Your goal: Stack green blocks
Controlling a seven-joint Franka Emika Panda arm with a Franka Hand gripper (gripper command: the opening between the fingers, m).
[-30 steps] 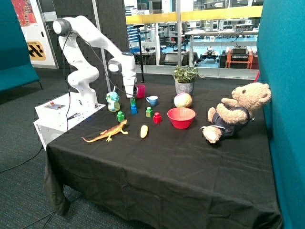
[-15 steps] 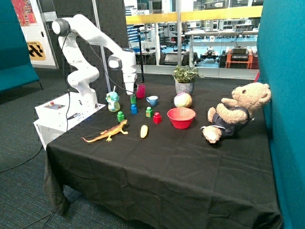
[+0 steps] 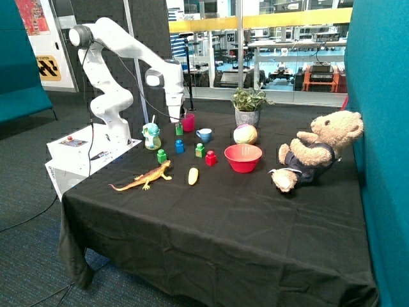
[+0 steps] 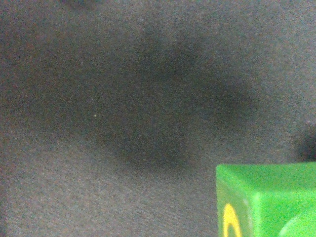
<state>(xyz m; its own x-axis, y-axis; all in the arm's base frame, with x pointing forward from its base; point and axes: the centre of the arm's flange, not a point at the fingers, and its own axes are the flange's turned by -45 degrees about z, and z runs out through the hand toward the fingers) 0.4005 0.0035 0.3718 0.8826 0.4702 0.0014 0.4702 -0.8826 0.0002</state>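
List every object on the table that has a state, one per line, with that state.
Robot gripper: raised above the table, shut on a small green plastic block.
Green block beside the orange toy lizard: on the cloth, unstacked.
Green block with yellowish base: on the cloth, unstacked.
Blue block: on the cloth, nothing on it.
Red plastic bowl: upright.
Brown teddy bear: sitting, leaning back.

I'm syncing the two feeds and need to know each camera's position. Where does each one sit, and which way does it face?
Outside view: stands off the table's front corner, facing the arm, its tool and the table.
Wrist view: sits on the wrist, looking down at the cloth; no robot part shows.
Shared: the green block held raised above the cloth.
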